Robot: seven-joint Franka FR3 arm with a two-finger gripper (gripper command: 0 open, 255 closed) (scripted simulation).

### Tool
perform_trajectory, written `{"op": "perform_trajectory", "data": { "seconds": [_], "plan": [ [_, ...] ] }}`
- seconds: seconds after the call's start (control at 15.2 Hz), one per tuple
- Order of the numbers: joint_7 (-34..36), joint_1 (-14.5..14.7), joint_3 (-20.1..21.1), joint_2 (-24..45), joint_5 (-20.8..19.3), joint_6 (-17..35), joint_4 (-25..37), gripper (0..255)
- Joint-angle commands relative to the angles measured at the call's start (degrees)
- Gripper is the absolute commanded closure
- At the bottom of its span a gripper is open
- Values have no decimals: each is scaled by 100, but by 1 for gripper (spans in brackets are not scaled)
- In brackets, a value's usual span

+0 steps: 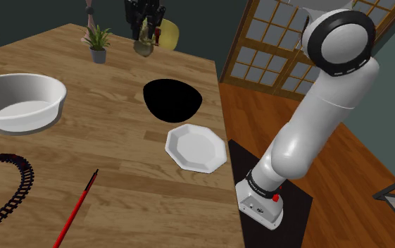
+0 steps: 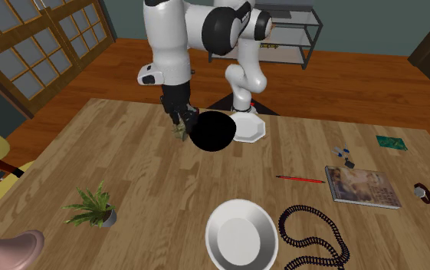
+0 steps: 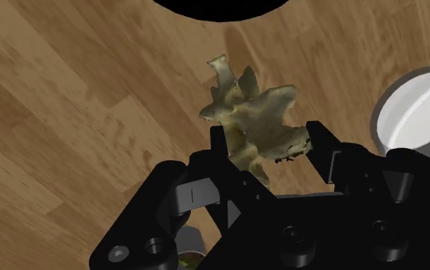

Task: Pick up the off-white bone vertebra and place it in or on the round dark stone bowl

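the pincer [image 3: 267, 136] is pinching the pale yellowish vertebra [image 3: 253, 115] by its lower part, bony wings jutting past the fingertips. it seems lifted clear of the table [image 1: 118, 162], i judge so it can pass over the rim of the round black bowl [image 1: 172, 100] just beside it. the wrist view shows the clasp itself up close, while the shoulder view shows what lies around it: a white plate [image 1: 196, 148] near the bowl.
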Motion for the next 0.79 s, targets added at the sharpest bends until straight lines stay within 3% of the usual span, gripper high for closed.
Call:
{"op": "perform_trajectory", "data": {
  "seconds": [0.0,0.53,0.73],
  "plan": [
    [9,-3,8,-548,99,126,-666,255],
    [-50,62,-58,-2521,438,108,-2597,255],
    [-69,73,-56,-2585,451,337,-2890,255]
  ]
}}
